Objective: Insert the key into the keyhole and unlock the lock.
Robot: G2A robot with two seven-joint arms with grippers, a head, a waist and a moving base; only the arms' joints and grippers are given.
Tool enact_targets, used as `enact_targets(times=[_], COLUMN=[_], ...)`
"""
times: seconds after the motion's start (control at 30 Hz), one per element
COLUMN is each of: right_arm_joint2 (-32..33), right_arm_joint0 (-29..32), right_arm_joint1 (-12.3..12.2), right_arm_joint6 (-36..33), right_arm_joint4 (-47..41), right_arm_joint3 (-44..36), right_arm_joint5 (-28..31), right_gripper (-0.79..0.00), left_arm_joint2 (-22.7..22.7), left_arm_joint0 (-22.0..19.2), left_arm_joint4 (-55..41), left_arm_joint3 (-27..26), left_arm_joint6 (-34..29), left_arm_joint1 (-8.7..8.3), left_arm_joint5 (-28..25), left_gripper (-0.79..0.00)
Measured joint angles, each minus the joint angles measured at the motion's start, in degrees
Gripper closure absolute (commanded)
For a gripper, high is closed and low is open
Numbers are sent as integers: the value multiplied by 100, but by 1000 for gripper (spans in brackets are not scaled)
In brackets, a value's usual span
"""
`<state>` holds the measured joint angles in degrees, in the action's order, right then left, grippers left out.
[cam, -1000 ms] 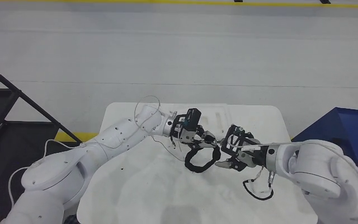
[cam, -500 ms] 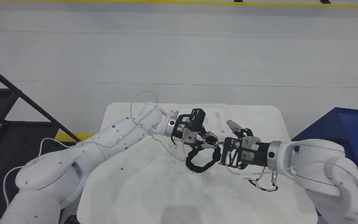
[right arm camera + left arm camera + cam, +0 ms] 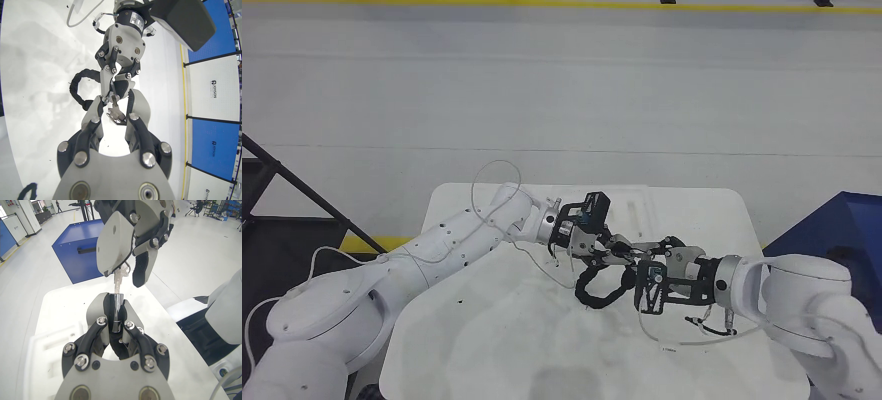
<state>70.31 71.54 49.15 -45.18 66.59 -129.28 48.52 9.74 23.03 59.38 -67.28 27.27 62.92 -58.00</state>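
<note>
Top: both arms meet over the table (image 3: 482, 340), about mid-way and a bit toward its right edge. The left gripper (image 3: 625, 248) and right gripper (image 3: 650, 272) are nose to nose. The lock's black cable (image 3: 594, 292) loops out toward the near edge.

Left wrist: the left gripper is pressed together on the chrome lock barrel (image 3: 116, 311), with the keyhole end poking out past the tips. The key (image 3: 119, 281) has its tip in that end and most of the blade is outside. The right gripper's fingers straddle the key head. There is daylight between the head and the black pad (image 3: 140, 273), so it is spread, not clamping.

Right wrist: the blade is only part-way in the keyhole (image 3: 114, 98). The key head (image 3: 116, 116) is tilted, broad textured face up, loose between the fingers.

Handling, my read:
- The key is light, thin, stiff metal and easily knocked askew while only part-way in.
- Grab the head across its flat textured faces for turning torque, not the narrow edges.
- The chrome barrel is slick and round, so it may spin in the pads under twist.
- The cable is floppy and gives no reaction force.
</note>
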Motion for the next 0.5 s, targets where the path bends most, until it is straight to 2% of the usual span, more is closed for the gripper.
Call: enact_targets(times=[0.33,0.43,0.5], right_arm_joint2=[0,54,95], right_arm_joint0=[160,234,279], right_arm_joint1=[-22,-35,-41], right_arm_joint6=[135,161,207], right_arm_joint4=[437,490,488], right_arm_joint3=[-113,-183,-211], right_arm_joint5=[-78,-90,-114], right_gripper=[-185,-92,0], left_arm_joint2=[0,0,0], left_arm_joint0=[22,26,26], left_arm_joint4=[2,8,20], left_arm_joint3=[-4,-2,1], left_arm_joint6=[50,78,91], left_arm_joint1=[-18,-23,-24], left_arm_joint5=[0,0,0], left_gripper=[0,0,0])
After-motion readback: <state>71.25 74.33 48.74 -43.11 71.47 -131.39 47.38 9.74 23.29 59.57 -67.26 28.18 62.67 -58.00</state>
